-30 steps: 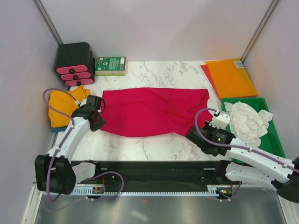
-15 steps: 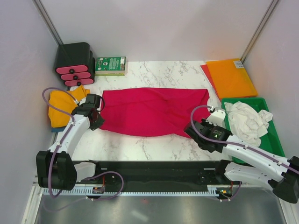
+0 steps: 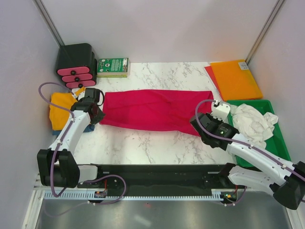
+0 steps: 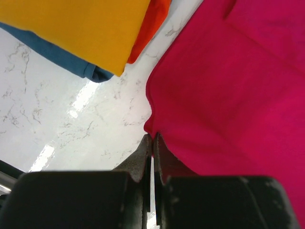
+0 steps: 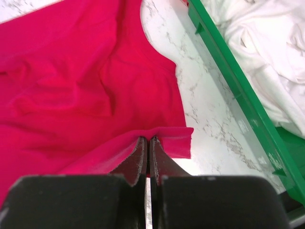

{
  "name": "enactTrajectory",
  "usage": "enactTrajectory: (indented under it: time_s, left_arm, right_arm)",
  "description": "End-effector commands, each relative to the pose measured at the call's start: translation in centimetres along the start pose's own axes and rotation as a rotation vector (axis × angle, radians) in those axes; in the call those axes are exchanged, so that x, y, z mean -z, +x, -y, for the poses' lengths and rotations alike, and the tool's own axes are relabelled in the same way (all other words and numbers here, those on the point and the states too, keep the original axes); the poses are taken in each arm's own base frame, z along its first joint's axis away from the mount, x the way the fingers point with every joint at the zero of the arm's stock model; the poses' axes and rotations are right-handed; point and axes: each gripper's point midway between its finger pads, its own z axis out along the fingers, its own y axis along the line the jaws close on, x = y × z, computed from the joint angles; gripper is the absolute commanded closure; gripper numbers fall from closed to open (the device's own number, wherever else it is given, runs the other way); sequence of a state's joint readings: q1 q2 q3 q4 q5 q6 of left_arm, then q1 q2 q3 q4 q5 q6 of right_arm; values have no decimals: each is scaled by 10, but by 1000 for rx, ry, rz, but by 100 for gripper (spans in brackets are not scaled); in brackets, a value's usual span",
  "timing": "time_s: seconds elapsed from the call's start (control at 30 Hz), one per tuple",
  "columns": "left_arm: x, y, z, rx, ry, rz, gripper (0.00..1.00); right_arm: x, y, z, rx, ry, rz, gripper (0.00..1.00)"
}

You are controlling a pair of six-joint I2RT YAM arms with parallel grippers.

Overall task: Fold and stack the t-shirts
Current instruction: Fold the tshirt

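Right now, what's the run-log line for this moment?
red t-shirt: spread out | left fingers: shut on its edge | right fingers: shut on its hem

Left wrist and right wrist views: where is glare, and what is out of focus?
Left wrist view: bright glare patches on the white marble tabletop; the black left hand blurs in the foreground, while the crimson-red cloth t-shirt is sharp. Right wrist view: the black right hand is equally soft; the cloth is in focus.
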State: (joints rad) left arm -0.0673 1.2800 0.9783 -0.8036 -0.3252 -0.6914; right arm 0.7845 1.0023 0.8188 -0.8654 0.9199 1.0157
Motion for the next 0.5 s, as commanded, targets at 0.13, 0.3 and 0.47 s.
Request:
enactTrajectory:
  time_s: [0.13,0.3,0.47]
  left_arm:
    - [1,-42,24,41,45,104,98]
    - [-11,-46,33,36,39,96,98]
    - [-22,-51,42,36,39,96,98]
  right_arm:
    - [-10,-45,-27,-23,-26,82,100]
    - [-29,-51,-34,-25,-5,78,100]
    - [-47,-61,-31,-30,26,76,100]
